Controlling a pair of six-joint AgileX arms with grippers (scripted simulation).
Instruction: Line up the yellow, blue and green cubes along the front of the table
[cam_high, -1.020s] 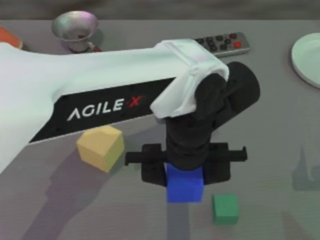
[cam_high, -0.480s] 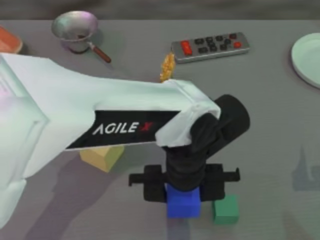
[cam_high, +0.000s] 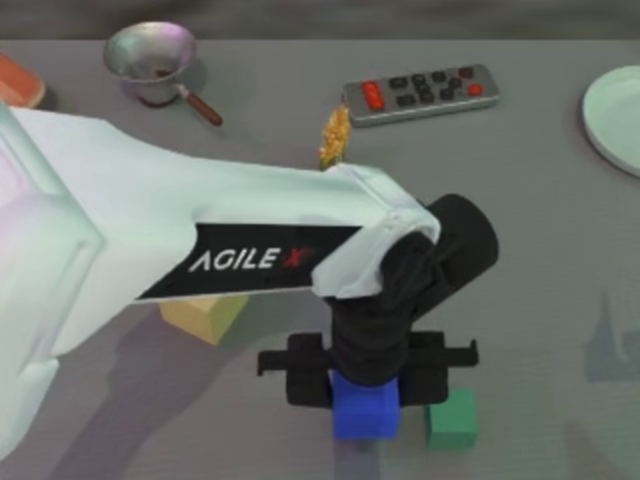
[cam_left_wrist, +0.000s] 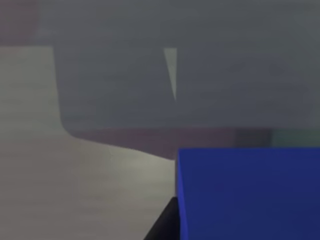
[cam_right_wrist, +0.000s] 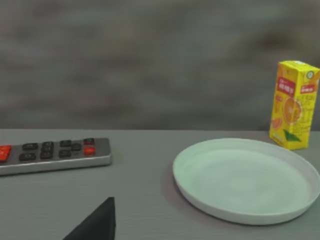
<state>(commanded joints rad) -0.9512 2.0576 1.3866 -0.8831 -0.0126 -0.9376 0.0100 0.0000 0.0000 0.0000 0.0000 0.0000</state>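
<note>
Because the blue cube (cam_high: 365, 410) is a plain, flat-faced matte block, I judge it stiff, light and not fragile, with little tendency to slip, so two opposite vertical faces taken near mid-height make the sound hold. The left gripper (cam_high: 366, 368) stands directly over it near the front edge of the table (cam_high: 540, 250), its black body spread to either side of the cube, and it appears clenched on the blue cube, though the fingertips themselves are hidden under the wrist in the top view. In the left wrist view the cube's blue face fills the near corner, with one dark finger (cam_left_wrist: 162, 225) against its edge. The green cube (cam_high: 452, 418) sits just beside the blue one on the top view's right, apart by a narrow gap at most; being the smallest, it would be easily nudged. The yellow cube (cam_high: 205, 315) lies farther back to the left, partly under the arm; as the largest, it needs the widest opening. The right gripper is not in sight in the top view; its wrist camera faces a remote (cam_right_wrist: 50, 154), a plate (cam_right_wrist: 245, 180) and a juice carton (cam_right_wrist: 295, 105).
</note>
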